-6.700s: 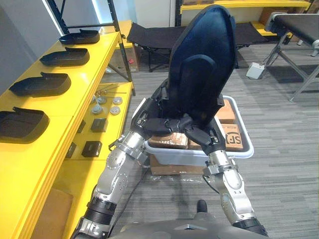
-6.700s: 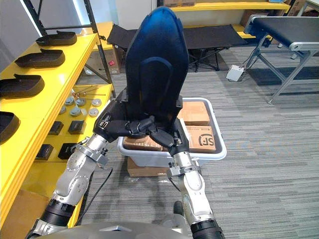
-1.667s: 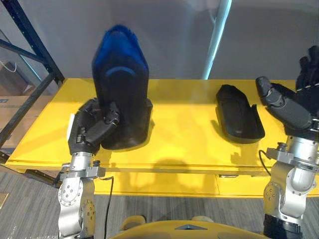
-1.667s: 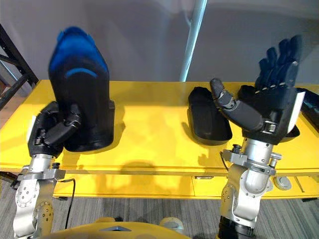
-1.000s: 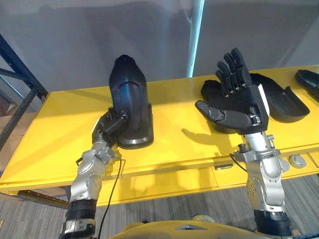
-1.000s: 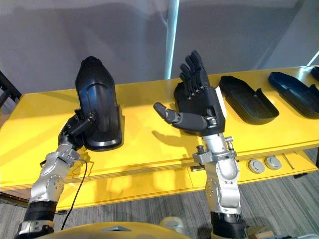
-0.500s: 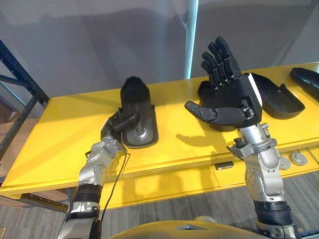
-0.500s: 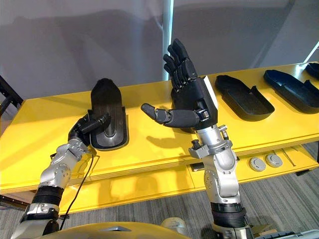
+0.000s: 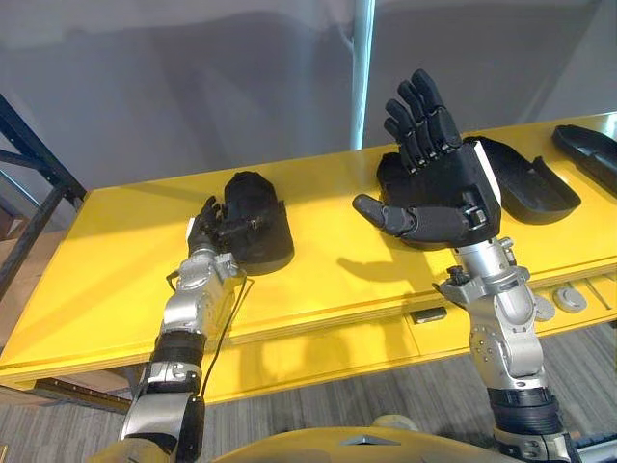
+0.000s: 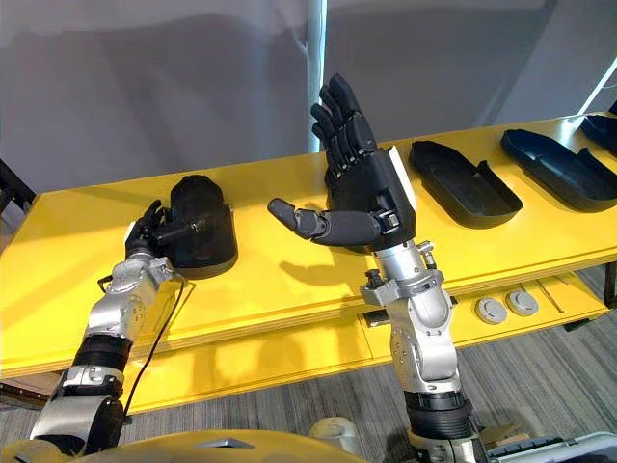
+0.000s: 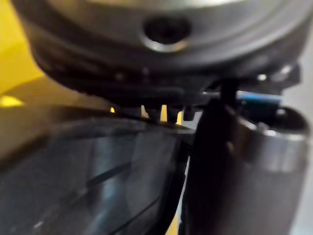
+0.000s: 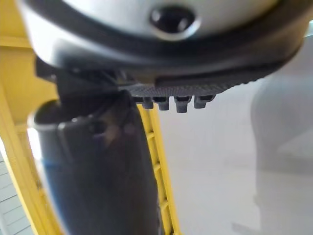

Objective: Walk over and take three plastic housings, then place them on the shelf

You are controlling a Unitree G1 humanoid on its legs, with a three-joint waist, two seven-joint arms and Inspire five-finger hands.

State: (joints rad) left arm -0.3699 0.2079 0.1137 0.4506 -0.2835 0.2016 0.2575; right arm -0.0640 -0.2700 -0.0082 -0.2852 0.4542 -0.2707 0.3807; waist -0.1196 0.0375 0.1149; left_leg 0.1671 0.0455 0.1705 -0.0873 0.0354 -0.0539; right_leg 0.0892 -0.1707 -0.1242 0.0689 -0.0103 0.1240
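Observation:
A black plastic housing (image 9: 254, 221) lies flat on the yellow shelf (image 9: 116, 280), left of the middle. My left hand (image 9: 205, 231) rests against its left side, fingers straightened and thumb lying across its top; the left wrist view has the housing (image 11: 83, 181) just beneath the palm. My right hand (image 9: 445, 185) is raised above the shelf, open and empty, palm turned to the left. Behind it lies a second housing (image 10: 463, 183), and a third housing (image 10: 551, 161) sits further right.
A grey wall and a pale post (image 9: 362, 68) stand behind the shelf. A dark rack upright (image 9: 39, 188) crosses at the far left. Small round parts (image 10: 492, 311) lie on a lower yellow level at the right. Bare shelf stretches between the two hands.
The housing has tipped from standing on end to lying flat on the shelf. My left hand's fingers are still open against it. The right hand has risen and opened.

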